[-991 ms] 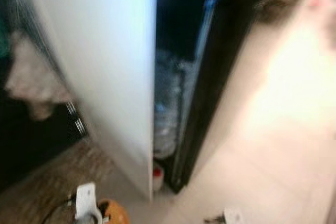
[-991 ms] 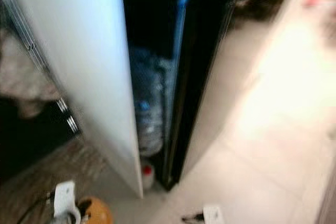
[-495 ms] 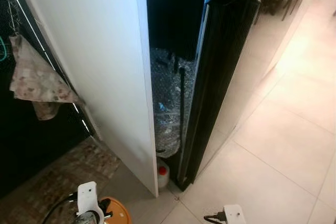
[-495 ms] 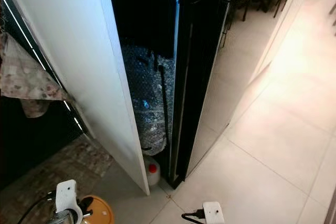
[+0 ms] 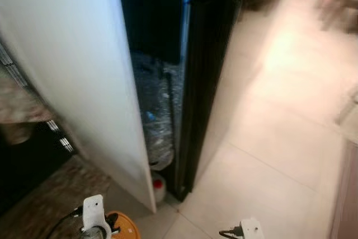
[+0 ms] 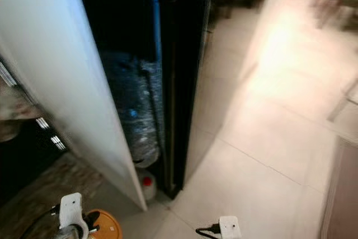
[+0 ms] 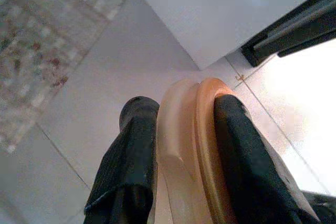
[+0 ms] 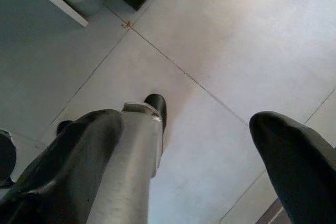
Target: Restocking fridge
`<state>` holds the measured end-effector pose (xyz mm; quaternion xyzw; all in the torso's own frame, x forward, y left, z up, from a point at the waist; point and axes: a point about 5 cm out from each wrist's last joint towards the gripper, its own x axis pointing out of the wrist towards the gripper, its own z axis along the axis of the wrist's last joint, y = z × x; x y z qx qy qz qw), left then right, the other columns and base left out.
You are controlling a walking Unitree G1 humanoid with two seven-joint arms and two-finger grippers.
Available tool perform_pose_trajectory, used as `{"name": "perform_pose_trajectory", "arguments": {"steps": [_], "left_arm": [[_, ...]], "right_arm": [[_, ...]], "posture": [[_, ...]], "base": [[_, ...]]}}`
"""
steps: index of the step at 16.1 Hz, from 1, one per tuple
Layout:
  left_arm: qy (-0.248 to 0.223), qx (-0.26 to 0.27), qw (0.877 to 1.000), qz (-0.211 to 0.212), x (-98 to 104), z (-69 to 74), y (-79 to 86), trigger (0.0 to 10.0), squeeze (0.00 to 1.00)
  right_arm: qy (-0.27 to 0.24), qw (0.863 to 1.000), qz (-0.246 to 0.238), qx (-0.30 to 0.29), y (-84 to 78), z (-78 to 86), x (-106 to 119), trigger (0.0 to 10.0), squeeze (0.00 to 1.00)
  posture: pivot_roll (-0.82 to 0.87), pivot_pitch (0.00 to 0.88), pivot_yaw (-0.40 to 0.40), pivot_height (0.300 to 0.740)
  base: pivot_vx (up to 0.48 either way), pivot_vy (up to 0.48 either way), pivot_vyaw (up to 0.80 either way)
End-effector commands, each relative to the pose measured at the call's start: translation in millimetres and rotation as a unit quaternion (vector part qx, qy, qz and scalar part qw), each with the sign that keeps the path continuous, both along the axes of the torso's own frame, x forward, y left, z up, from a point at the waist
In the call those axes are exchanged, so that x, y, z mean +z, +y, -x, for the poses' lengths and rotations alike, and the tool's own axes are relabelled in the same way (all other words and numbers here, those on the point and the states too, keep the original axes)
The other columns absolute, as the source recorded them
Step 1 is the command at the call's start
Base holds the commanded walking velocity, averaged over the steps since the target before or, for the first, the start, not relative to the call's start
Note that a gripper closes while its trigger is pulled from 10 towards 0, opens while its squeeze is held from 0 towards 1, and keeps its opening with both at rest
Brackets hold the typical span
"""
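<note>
While the robot looks down at the floor, its left gripper [image 7: 181, 150] is low and close to its body, squeezing a round orange plastic thing [image 7: 191, 145] held on its edge. The right gripper [image 8: 184, 161] hangs spread wide with nothing in it. Ahead and a bit to the right stands the tall black fridge [image 5: 204, 76], just past the white panel [image 5: 72, 65], so the left arm is nearer. I think its long side runs straight up.

A home kitchen: black fridge [image 5: 204, 76], tiled floor [image 5: 279, 155], patterned rug [image 5: 45, 200].
</note>
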<state>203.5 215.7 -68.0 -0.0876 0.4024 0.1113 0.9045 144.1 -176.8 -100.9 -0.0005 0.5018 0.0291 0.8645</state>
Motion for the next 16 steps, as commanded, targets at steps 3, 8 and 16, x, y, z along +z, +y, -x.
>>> {"name": "perform_pose_trajectory", "arguments": {"steps": [3, 8, 16], "left_arm": [[0.007, 0.002, 1.0, 0.001, -1.9, 2.5, -1.2, 10.0, 0.0], [0.013, 0.004, 1.0, 0.0, -3.0, 4.5, -0.7, 10.0, 0.0], [0.016, 0.002, 1.0, 0.002, -4.6, 6.4, -3.4, 10.0, 0.0]], "right_arm": [[0.008, 1.0, 0.003, 0.002, -1.4, 3.1, -1.2, 10.0, 0.0], [0.006, 1.0, 0.001, -0.002, -1.4, 2.7, -1.0, 10.0, 0.0], [0.007, 1.0, 0.006, -0.004, -2.7, 3.4, -1.2, 10.0, 0.0]], "posture": [[0.01, 0.033, 0.009, 0.74], [0.01, 0.033, 0.008, 0.74], [0.01, 0.029, 0.005, 0.74]], "base": [[0.0, 0.0, -0.8], [0.0, 0.0, -0.16], [0.0, 0.0, -0.06]]}}
